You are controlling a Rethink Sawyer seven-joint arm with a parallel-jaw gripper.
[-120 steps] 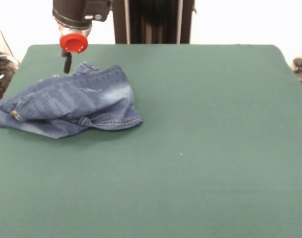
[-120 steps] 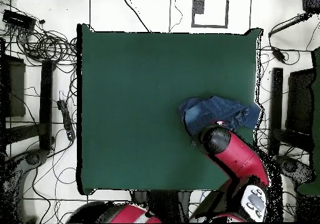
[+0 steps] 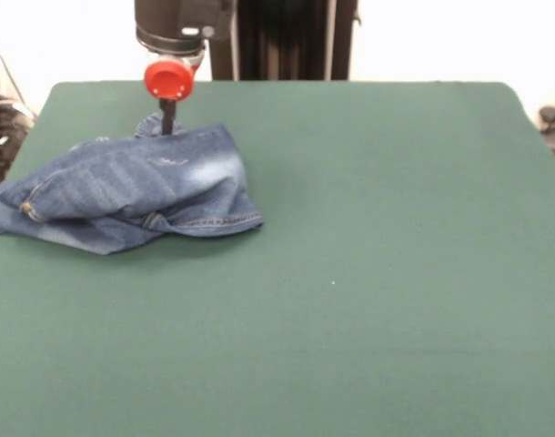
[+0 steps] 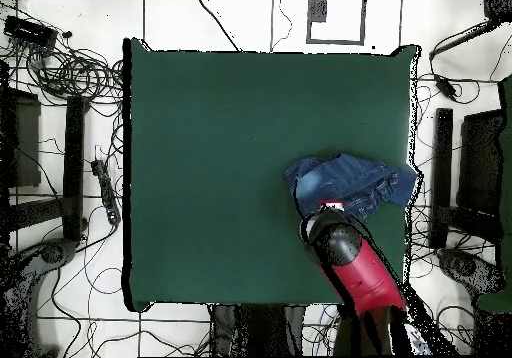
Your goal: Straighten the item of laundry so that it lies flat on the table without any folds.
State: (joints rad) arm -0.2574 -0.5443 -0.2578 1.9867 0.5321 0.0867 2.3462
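Note:
The blue denim jeans (image 3: 132,187) lie crumpled and folded over on the dark green table (image 3: 368,273), near its far left corner in the front view, with one end reaching the left edge. A hemmed edge with orange stitching faces the front. My gripper (image 3: 167,123), below a red disc, hangs at the far edge of the jeans, at or just above the cloth. In the overhead view the jeans (image 4: 350,182) sit at the right side of the table (image 4: 220,154), with the gripper (image 4: 328,210) at their lower left edge under the red arm.
The black pedestal (image 3: 282,41) stands behind the table's far edge. Cables and equipment (image 4: 60,69) lie on the floor around the table. A wide stretch of green cloth extends to the right of and in front of the jeans in the front view.
My gripper has moved to the right in the front view, along the far edge of the jeans. The jeans lie much as before.

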